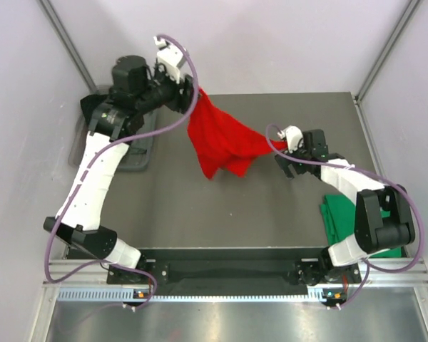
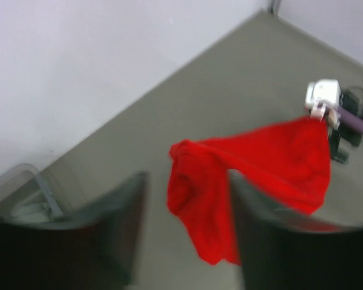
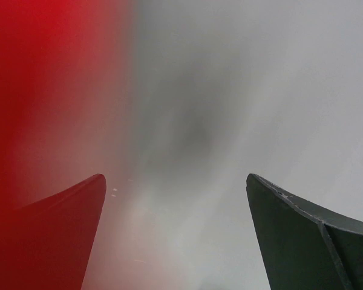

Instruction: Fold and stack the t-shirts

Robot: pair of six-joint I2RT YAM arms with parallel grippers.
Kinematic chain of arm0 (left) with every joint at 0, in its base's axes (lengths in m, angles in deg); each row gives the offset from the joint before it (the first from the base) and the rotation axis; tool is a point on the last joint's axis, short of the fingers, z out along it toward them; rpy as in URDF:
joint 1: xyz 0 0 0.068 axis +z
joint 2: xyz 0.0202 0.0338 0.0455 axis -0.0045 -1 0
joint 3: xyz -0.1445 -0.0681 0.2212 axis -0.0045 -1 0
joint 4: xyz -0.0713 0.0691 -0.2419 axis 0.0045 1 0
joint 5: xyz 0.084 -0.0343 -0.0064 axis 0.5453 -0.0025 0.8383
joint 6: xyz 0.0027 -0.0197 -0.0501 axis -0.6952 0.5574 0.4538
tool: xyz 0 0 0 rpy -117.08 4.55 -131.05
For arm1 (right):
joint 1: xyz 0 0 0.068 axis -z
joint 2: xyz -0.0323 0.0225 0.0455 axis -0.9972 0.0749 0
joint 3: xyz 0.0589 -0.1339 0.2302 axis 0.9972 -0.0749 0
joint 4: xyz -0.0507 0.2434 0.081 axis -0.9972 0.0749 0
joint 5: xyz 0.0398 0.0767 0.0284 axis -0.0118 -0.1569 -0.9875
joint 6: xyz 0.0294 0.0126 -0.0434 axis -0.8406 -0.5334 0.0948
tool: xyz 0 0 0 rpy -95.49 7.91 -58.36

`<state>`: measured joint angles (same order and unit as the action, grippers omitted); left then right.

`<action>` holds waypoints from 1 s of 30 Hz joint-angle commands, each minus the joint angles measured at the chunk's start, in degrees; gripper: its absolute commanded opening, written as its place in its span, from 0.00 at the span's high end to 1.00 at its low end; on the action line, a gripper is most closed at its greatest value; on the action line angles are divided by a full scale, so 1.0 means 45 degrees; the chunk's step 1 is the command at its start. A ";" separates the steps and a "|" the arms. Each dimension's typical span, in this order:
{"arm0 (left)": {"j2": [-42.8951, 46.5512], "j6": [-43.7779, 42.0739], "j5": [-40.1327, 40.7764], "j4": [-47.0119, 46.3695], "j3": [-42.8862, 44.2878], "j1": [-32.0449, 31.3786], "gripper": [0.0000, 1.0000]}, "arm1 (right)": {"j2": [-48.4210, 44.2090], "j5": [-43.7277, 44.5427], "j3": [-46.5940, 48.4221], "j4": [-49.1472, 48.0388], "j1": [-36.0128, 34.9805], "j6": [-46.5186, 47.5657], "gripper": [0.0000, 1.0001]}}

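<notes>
Grey table (image 1: 171,206) fills the middle; pale lilac-white walls (image 1: 271,43) close in left, far and right; metal corner posts (image 1: 68,43) rise far back; aluminium rail (image 1: 221,293) runs along the near edge.

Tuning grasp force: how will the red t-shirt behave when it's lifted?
Likely floppy: the red t-shirt droops in loose folds between the left claw and right claw, so free edges should dangle. Probably light: a narrow corner at the right claw seems to be just thin cloth. Likely bunches rather than slides if pushed, given its crumpled lower edge.
</notes>
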<state>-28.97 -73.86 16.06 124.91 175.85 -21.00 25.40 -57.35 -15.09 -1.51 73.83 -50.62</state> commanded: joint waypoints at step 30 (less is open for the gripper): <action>0.5563 0.0373 0.0493 -0.2672 -1.3355 0.3415 0.34 | 0.3150 -0.2033 0.6488 0.2728 -0.4567 0.0740 0.09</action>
<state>-7.28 -71.28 19.90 113.83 117.25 -5.81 38.51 -64.73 7.99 11.19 54.57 -45.40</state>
